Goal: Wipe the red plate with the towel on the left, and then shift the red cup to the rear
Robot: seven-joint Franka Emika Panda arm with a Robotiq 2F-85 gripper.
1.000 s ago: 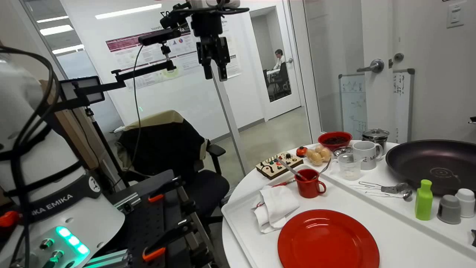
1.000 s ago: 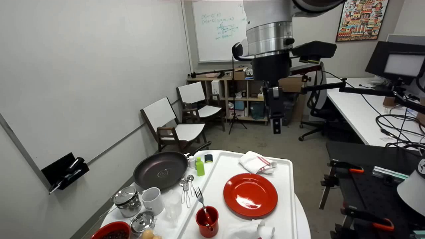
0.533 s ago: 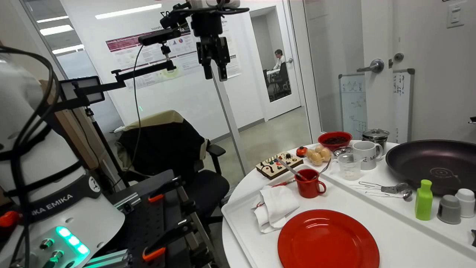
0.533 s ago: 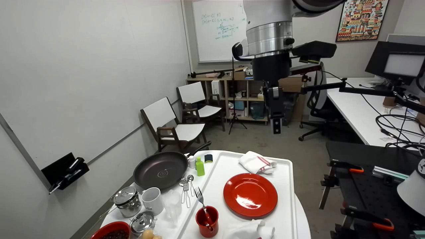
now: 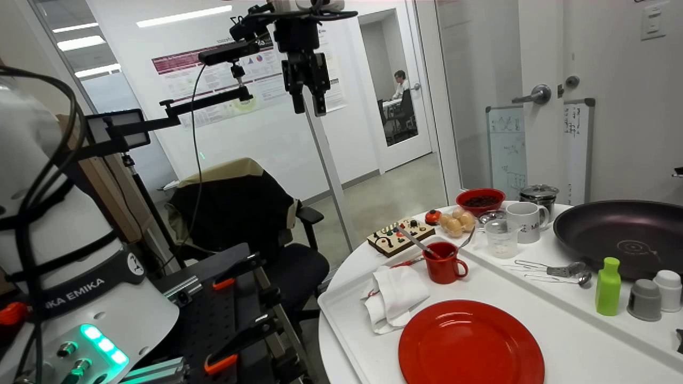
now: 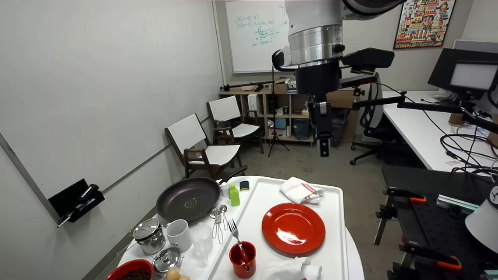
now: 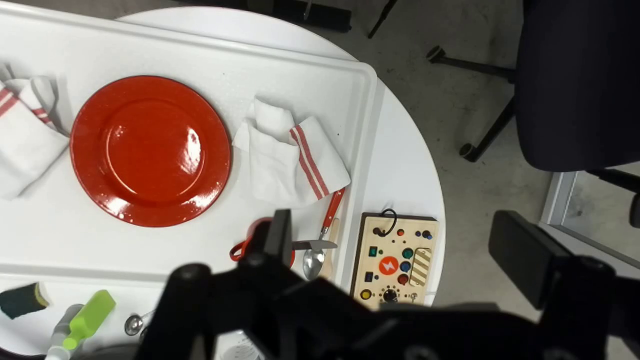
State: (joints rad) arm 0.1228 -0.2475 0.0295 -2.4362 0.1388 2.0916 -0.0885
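Note:
The red plate lies flat on a white tray in both exterior views (image 5: 469, 346) (image 6: 293, 229) and in the wrist view (image 7: 152, 150). A folded white towel with red stripes (image 7: 295, 155) lies by the plate near the red cup; it also shows in an exterior view (image 5: 397, 293). A second striped towel (image 6: 301, 190) lies on the plate's opposite side, cut by the wrist view's left edge (image 7: 25, 145). The red cup (image 5: 444, 266) stands upright holding cutlery; a finger partly hides it in the wrist view. My gripper (image 5: 309, 111) is open and empty, high above the table.
The white tray (image 6: 334, 217) has a raised rim. Beside it stand a black pan (image 6: 188, 200), a green bottle (image 5: 608, 288), a white mug (image 5: 525, 221), a clear cup, steel pots, utensils and a red bowl (image 5: 480, 200). A button board (image 7: 395, 257) lies near the table edge.

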